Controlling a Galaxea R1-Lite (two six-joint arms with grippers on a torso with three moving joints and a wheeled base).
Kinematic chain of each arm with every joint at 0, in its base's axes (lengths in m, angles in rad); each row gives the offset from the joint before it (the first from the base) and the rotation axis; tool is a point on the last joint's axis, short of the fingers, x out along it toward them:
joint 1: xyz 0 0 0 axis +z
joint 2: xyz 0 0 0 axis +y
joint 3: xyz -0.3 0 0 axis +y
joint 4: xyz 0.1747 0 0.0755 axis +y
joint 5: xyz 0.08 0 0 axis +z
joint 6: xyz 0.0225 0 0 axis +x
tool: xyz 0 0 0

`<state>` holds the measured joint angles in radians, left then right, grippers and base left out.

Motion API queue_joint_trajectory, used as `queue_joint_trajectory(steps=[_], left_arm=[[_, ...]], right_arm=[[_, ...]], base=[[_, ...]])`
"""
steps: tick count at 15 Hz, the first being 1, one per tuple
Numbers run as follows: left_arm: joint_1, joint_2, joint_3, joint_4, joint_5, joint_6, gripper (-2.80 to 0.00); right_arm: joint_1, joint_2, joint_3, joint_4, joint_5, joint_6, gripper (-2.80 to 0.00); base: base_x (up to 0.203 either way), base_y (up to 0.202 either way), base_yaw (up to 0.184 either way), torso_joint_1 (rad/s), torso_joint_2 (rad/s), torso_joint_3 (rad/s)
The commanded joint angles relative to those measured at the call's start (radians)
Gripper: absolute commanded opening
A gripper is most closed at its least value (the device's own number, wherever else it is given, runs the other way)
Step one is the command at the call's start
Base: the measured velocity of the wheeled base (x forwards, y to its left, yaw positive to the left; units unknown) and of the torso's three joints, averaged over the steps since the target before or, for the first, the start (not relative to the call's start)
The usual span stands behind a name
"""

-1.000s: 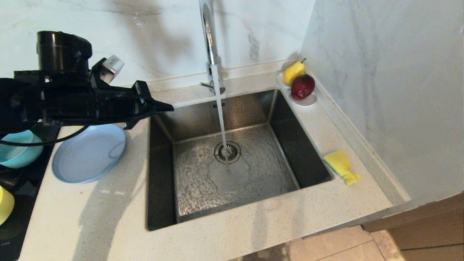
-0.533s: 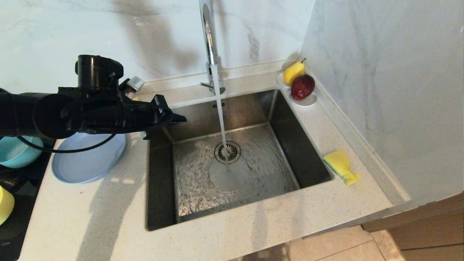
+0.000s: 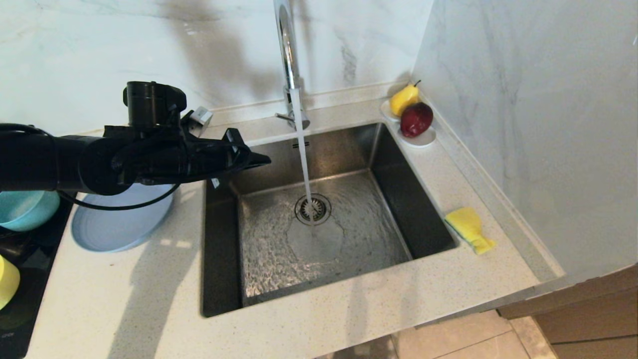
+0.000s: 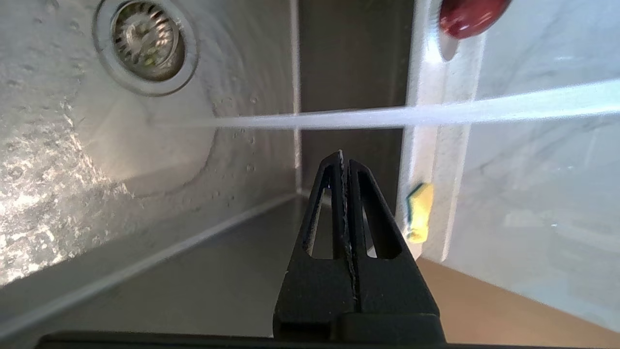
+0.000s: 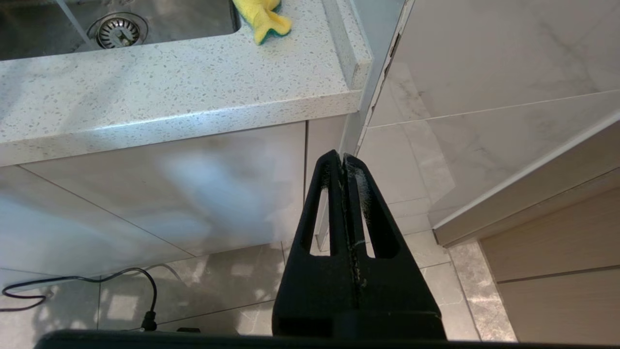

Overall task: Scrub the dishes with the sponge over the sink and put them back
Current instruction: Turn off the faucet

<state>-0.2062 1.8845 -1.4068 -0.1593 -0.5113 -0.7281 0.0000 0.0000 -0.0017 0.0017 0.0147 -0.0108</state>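
None of the three dishes looks scrubbed yet, as far as I can judge: the grey-blue plate (image 3: 119,224) lies flat on the counter just left of the sink (image 3: 428,209), partly under the left arm, the teal-blue bowl (image 3: 25,209) sits at the far left edge on a dark surface, and only a sliver of the yellow-green bowl (image 3: 7,281) shows below it. The sponge (image 3: 469,228) lies untouched on the counter at the sink's right rim, well apart from all of them (its green scouring layer shows along one edge in the left wrist view). Water runs from the faucet (image 3: 286,55) onto the basin floor just in front of the drain strainer (image 3: 313,209), so the basin is wet and ready. Fetching the sponge, scrubbing each piece over the basin and returning them all seem to lie ahead. The left gripper (image 3: 264,159) hangs level above the sink's back-left corner, its tips pointing toward the stream; its fingers are pressed together with nothing between them and they touch nothing. The right gripper (image 5: 343,162), parked low beside the cabinet front and pointing at the floor, is likewise pinched closed and empty.
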Motion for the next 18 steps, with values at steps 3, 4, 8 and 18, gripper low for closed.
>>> queue_joint_trajectory(steps=[3,4,8,18], left_arm=[[-0.013,0.036,-0.040,-0.004,-0.003,-0.015,-2.80],[-0.013,0.041,-0.047,-0.009,-0.002,-0.014,-2.80],[-0.016,0.084,-0.090,-0.077,0.007,-0.032,-2.80],[-0.019,0.202,-0.231,-0.175,0.140,-0.091,-2.80]], right_arm=[[0.000,0.002,0.000,0.000,0.001,0.000,-2.80],[0.000,0.002,0.000,0.000,0.001,0.000,-2.80],[0.000,0.002,0.000,0.000,0.001,0.000,-2.80],[0.000,0.002,0.000,0.000,0.001,0.000,-2.80]], base=[[0.000,0.000,0.000,0.000,0.00,0.000],[0.000,0.000,0.000,0.000,0.00,0.000],[0.000,0.000,0.000,0.000,0.00,0.000],[0.000,0.000,0.000,0.000,0.00,0.000]])
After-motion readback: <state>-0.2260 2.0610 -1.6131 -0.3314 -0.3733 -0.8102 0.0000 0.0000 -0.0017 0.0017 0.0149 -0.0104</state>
